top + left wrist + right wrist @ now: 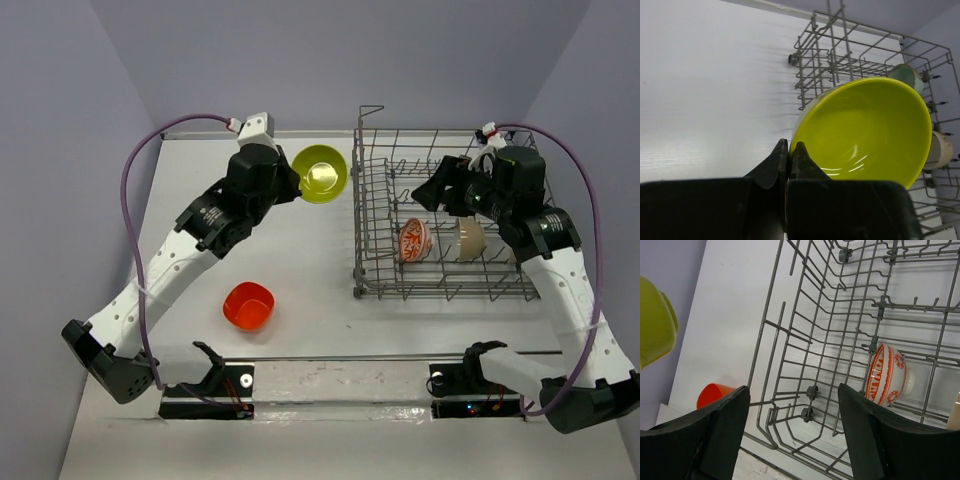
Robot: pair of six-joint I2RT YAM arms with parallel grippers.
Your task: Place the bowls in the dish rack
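Observation:
My left gripper (297, 183) (789, 150) is shut on the rim of the lime-yellow bowl (320, 172) (865, 127), holding it tilted just left of the dish rack (357, 200) (832, 65) (805, 340). That bowl's edge also shows in the right wrist view (655, 325). My right gripper (430, 190) (792, 390) hangs open over the rack with nothing between its fingers. Inside the rack a red-patterned white bowl (415, 241) (887, 374) stands on edge beside a cream bowl (470, 239) (940, 150). A pale teal bowl (907, 75) sits farther back. The orange-red bowl (248, 305) (715, 392) lies on the table.
A metal rail (340, 375) with both arm bases runs along the table's near edge. Purple cables (130, 190) loop over each arm. Grey walls close in the table at the back and both sides.

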